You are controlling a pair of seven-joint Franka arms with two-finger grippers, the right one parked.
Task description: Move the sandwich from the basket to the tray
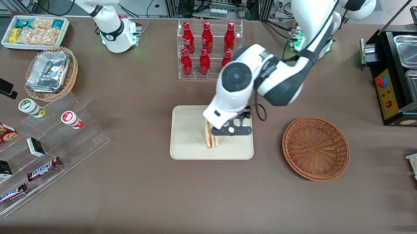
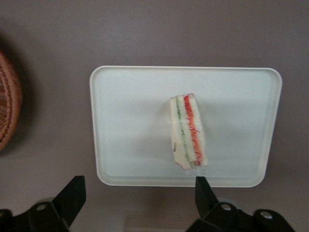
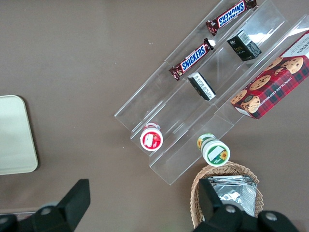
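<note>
A sandwich lies on the tray. The tool hovers above it, fingers spread wide. The basket sits beside the tray on the tabletop.

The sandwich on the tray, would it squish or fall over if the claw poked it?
Probably both. The sandwich is pale bread with thin layered filling, so it likely squashes easily. In the front view it stands on a narrow edge on the tray, so a nudge might tip it. It looks light. The claw hangs open above it, not touching.
</note>
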